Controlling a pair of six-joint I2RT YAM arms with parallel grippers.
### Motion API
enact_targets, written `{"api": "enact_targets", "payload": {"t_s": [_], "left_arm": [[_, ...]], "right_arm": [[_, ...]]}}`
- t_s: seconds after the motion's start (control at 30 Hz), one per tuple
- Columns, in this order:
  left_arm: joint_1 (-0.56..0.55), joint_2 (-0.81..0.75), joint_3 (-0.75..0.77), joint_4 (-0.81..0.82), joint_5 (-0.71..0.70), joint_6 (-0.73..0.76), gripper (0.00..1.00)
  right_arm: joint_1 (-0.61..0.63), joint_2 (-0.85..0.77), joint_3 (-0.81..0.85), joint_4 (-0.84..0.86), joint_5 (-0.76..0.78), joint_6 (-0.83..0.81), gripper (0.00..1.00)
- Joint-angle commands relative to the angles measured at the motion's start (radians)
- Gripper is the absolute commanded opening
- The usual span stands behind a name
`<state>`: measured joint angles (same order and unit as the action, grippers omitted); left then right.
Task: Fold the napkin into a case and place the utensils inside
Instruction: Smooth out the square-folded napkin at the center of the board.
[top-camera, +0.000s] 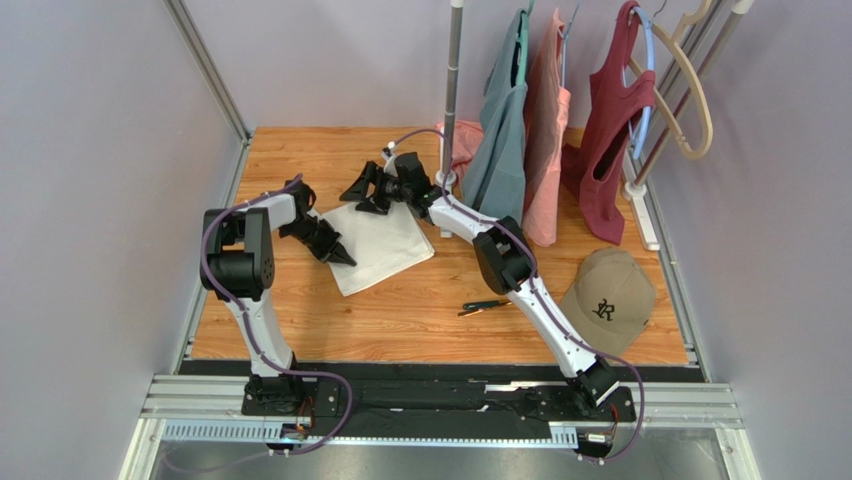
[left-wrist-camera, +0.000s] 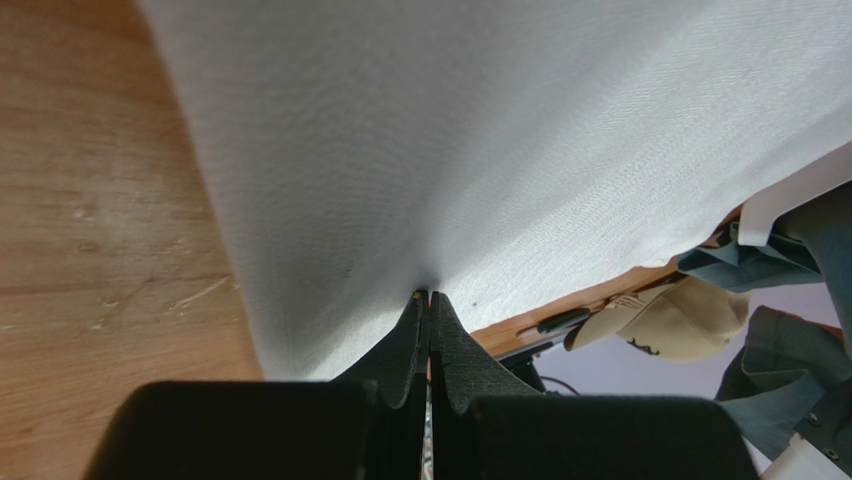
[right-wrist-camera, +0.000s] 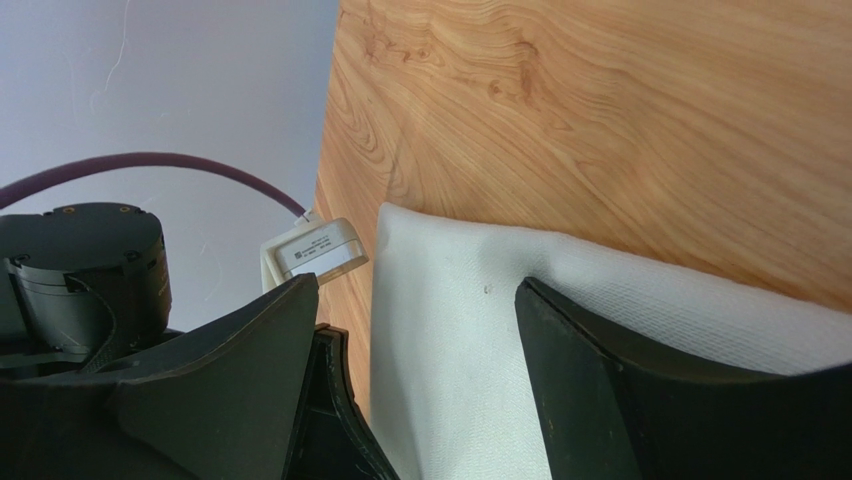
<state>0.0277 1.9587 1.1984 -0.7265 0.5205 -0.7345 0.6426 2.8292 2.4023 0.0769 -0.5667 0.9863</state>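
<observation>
Overhead view: the white napkin (top-camera: 385, 245) lies on the wooden table (top-camera: 420, 325), with the left gripper (top-camera: 342, 256) at its left edge and the right gripper (top-camera: 362, 197) at its far corner. The utensils (top-camera: 485, 306) lie well apart from it, near a tan cap (top-camera: 607, 298). Left wrist view: the jaws are pressed together, resting on the napkin near its edge. Right wrist view: the fingers (right-wrist-camera: 250, 350) are spread wide, straddling the napkin's corner and gripping nothing.
</observation>
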Motion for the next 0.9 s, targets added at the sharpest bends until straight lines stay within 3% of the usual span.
{"api": "enact_targets", "payload": {"t_s": [0.0,0.27,0.4,0.53,0.7,0.87], "left_arm": [[-0.005,0.016,0.023,-0.134,-0.074,-0.011,0.00],[-0.022,-0.040,-0.023,-0.093,-0.135,-0.057,0.00],[-0.022,-0.095,-0.011,-0.085,-0.189,0.032,0.00],[-0.023,-0.237,-0.103,0.020,-0.183,0.075,0.01],[-0.023,-0.441,-0.126,0.064,-0.197,0.164,0.21],[-0.022,-0.535,-0.114,0.104,-0.156,0.210,0.27]], "right_arm": [[-0.069,0.004,-0.029,0.017,0.097,0.035,0.78],[-0.072,-0.033,-0.020,-0.106,0.110,-0.026,0.78],[-0.060,-0.092,-0.018,-0.143,0.031,-0.052,0.78],[-0.034,-0.207,-0.109,-0.225,-0.018,-0.159,0.79],[-0.029,-0.361,-0.285,-0.256,-0.051,-0.279,0.79],[-0.027,-0.476,-0.420,-0.334,-0.019,-0.377,0.77]]}}
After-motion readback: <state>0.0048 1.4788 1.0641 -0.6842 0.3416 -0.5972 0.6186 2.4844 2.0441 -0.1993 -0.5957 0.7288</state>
